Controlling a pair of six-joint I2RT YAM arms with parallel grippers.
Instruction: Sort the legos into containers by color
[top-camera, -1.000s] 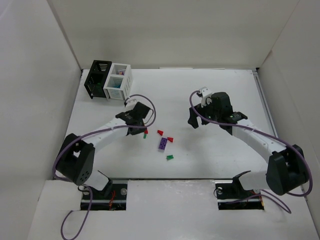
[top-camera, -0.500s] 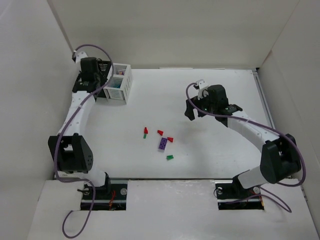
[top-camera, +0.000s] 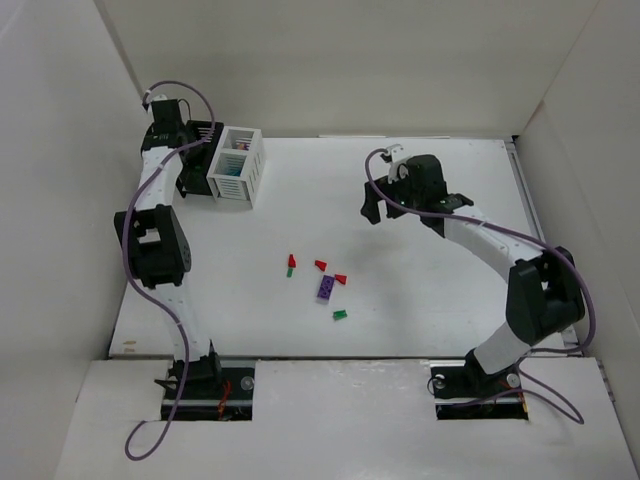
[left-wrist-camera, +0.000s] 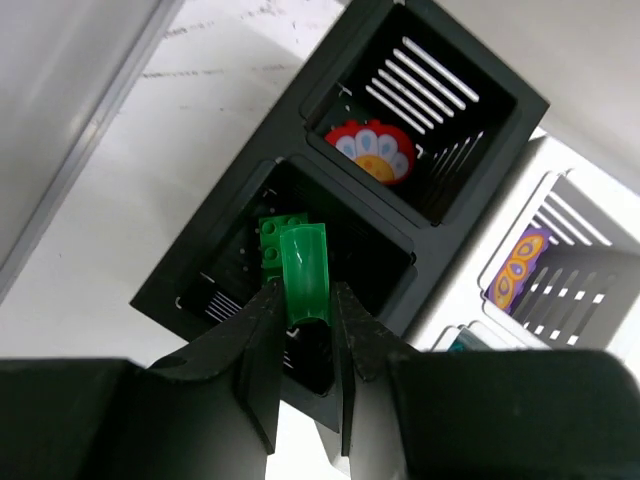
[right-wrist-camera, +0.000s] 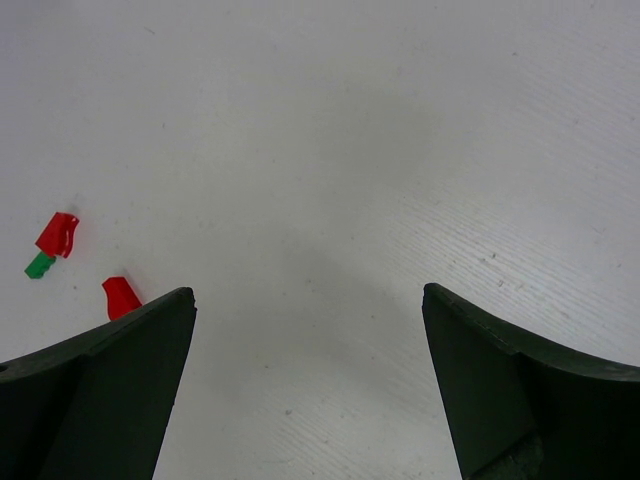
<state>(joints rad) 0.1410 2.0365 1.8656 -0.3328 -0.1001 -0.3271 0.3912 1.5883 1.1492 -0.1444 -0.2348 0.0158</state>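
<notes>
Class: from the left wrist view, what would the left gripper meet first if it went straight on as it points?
Probably the green brick in the black container, in its nearer compartment, just beyond the green lego the left gripper holds; depth is unclear.

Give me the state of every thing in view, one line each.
left hand, shut on a green lego above the black container.
green lego, pinched, not yet dropped.
right hand, open, empty, above the table.
black container, open-topped, green brick already inside.
white container, open-topped, coloured pieces inside.
loose legos, lying unsorted on the table.
</notes>
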